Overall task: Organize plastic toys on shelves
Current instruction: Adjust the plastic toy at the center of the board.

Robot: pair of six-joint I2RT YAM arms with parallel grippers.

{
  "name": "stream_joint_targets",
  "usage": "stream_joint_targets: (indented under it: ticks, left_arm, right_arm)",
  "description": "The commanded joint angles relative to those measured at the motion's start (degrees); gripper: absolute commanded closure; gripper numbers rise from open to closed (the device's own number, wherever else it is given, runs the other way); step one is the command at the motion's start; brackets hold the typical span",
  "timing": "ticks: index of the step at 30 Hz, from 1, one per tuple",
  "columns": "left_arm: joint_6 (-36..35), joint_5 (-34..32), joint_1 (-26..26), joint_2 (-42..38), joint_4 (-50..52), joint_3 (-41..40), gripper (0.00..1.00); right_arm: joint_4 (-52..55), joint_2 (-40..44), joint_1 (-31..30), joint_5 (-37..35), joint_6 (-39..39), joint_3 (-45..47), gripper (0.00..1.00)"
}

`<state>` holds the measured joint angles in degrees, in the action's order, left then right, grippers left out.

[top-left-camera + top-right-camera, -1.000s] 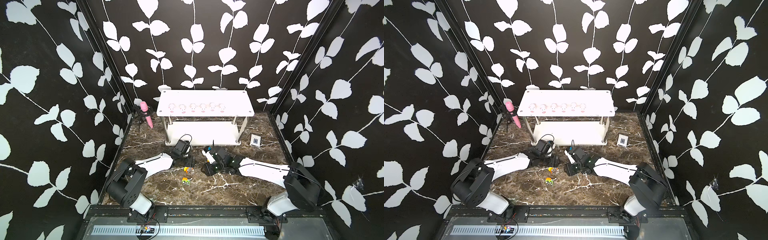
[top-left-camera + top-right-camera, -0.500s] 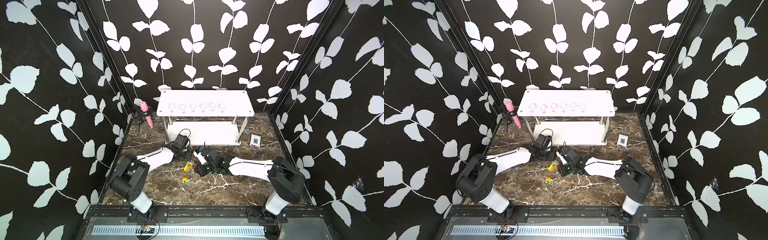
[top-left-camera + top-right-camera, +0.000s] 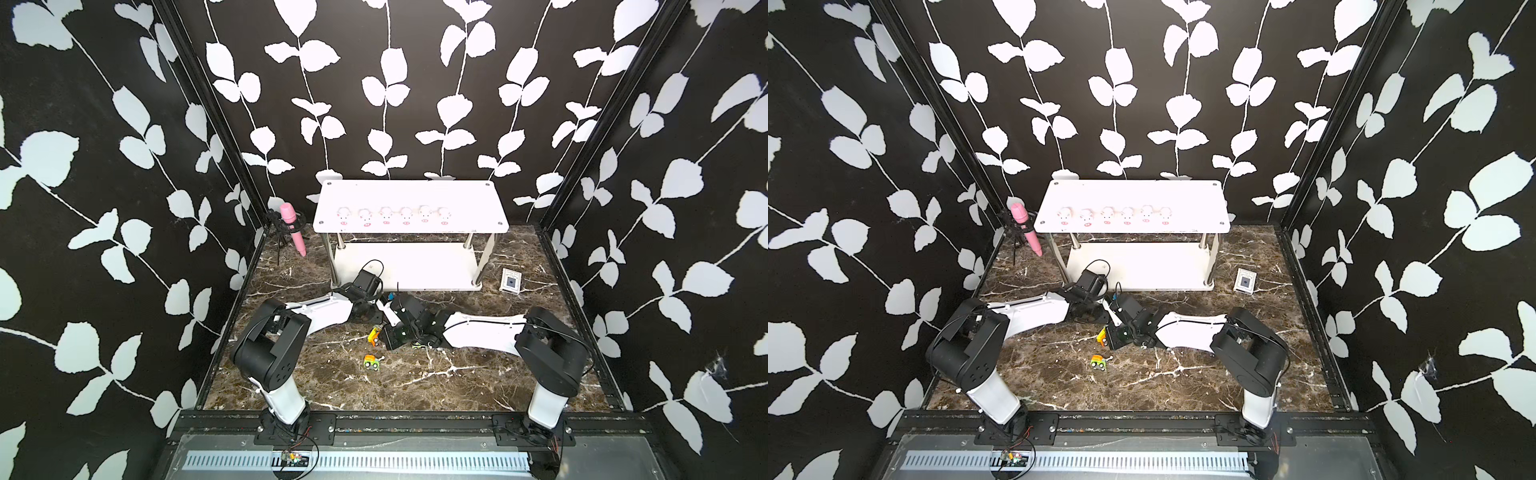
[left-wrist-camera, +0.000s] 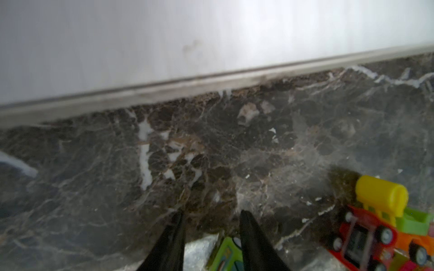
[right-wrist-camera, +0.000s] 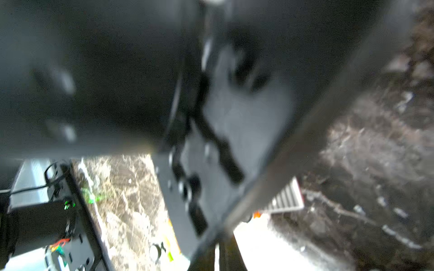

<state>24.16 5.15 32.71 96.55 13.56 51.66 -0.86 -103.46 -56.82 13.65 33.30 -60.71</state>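
1. Six pale pink pigs (image 3: 386, 216), snouts facing near, line the top board of the shelves (image 3: 411, 191) at far centre (grouped by kind, I judge). The lower board (image 3: 419, 266) shows no toys.
2. A green vehicle (image 4: 226, 254) sits between the fingers of the left end effector (image 4: 211, 217), which stand partly apart. I cannot tell if they grip it.
3. The right end effector (image 3: 384, 338) is closed just beside a yellow-orange vehicle (image 3: 375, 334). Whether it holds it is unclear.
4. A green-orange vehicle (image 3: 372, 362) lies nearer on the counter (image 3: 415, 386).

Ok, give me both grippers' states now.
Left gripper: jaws either side of a green toy vehicle; whether they grip it cannot be told.
Right gripper: jaws shut; whether it holds anything cannot be told.
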Motion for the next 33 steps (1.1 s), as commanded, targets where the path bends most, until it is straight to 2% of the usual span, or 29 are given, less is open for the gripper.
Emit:
stream_joint_targets:
  ticks: [1, 11, 22, 33]
  left_arm:
    - [-0.13, 0.62, -0.04, -0.71, -0.69, -1.7, 0.62]
    - [-0.06, 0.22, -0.02, -2.28, -0.23, -3.59, 0.69]
    - [0.61, 2.85, -0.05, -4.12, -0.54, -5.43, 0.76]
    - [1.44, 3.25, 0.05, -7.05, -0.96, -7.91, 0.77]
  right_arm:
    - [1.7, -1.84, -0.39, -2.9, 0.09, -3.43, 0.91]
    - [7.72, -2.98, 0.48, -6.46, -1.44, -5.17, 0.91]
    - [7.61, -4.07, 2.01, -7.67, -1.13, -5.98, 0.91]
    - [8.9, -6.73, 2.95, -8.82, -1.33, -8.54, 0.91]
